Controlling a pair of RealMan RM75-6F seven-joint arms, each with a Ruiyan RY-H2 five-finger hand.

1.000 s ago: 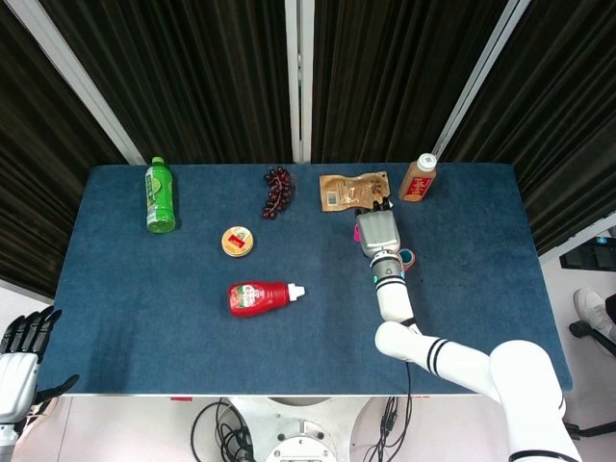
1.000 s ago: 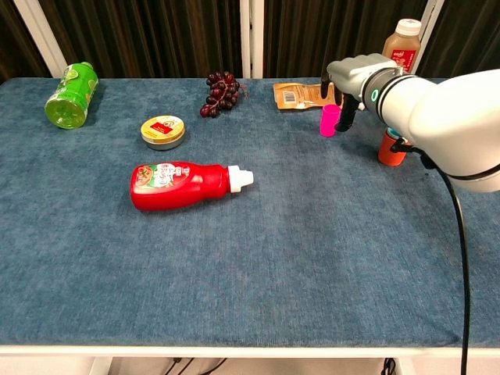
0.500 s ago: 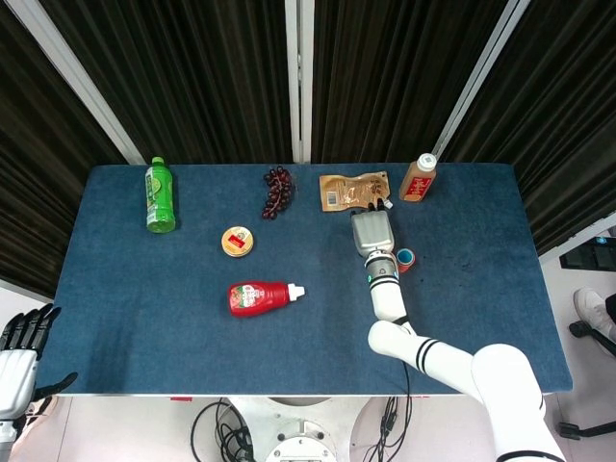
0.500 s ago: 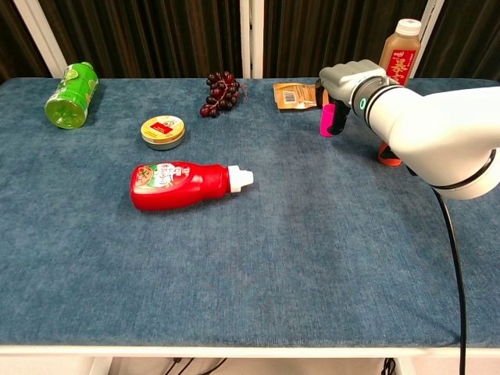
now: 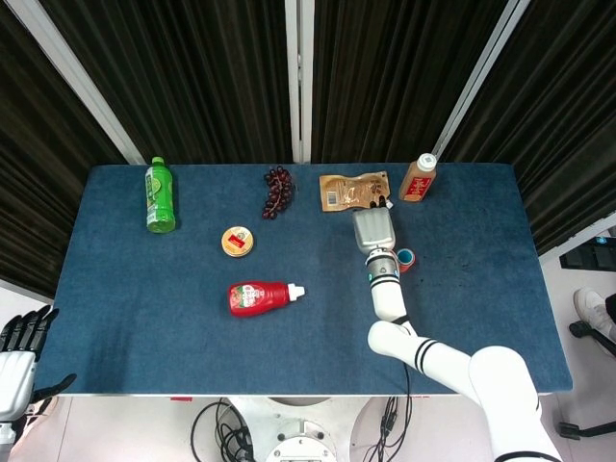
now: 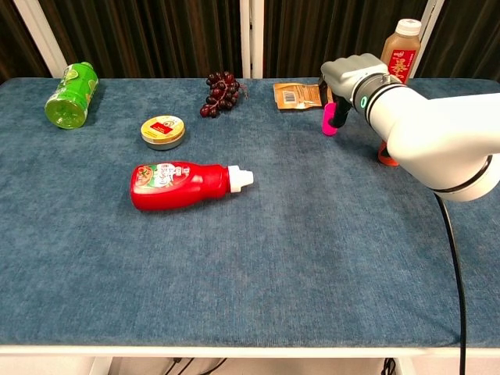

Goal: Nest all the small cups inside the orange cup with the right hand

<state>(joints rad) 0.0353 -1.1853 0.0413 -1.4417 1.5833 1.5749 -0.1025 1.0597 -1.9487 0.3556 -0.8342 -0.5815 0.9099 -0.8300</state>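
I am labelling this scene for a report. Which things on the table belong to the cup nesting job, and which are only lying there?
Belong to the job:
right hand, at the pink cup
pink cup
orange cup, mostly hidden behind the arm

Only lying there:
ketchup bottle
round tin
green bottle
grapes
snack pouch
brown drink bottle

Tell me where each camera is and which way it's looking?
Head view: high above, looking straight down on the blue table; shows the right hand with its arm, and the left hand off the table's corner.
Chest view: low at the table's front edge, looking across toward the curtains; shows the right hand at the pink cup.
Shared: ketchup bottle, grapes.
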